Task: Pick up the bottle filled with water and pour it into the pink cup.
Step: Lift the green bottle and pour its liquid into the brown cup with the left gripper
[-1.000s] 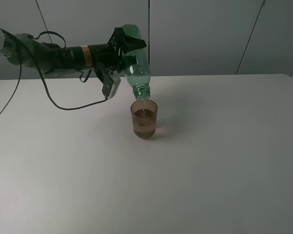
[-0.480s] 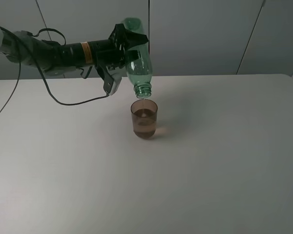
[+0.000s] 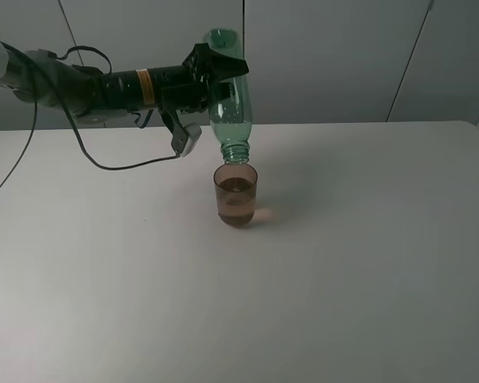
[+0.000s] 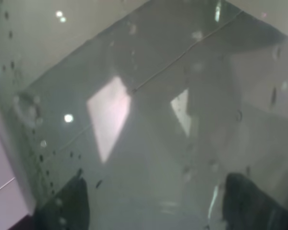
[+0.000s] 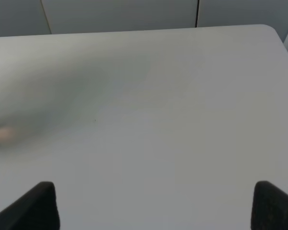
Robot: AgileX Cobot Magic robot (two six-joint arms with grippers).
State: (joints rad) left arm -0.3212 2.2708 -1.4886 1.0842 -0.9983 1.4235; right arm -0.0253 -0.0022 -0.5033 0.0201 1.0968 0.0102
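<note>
Green plastic clamped at its upper body by the closed left fingers (image 3: 222, 65), the bottle (image 3: 228, 108) turned almost upside down with its mouth just above the pink cup (image 3: 236, 199), far and slightly left on the worktop (image 3: 343, 279). Best to centre the neck over the rim, grip firmly without squeezing the soft wall, and drain whatever remains without nudging the partly filled cup. Right fingers (image 5: 38, 206) spread wide, holding nothing.
</note>
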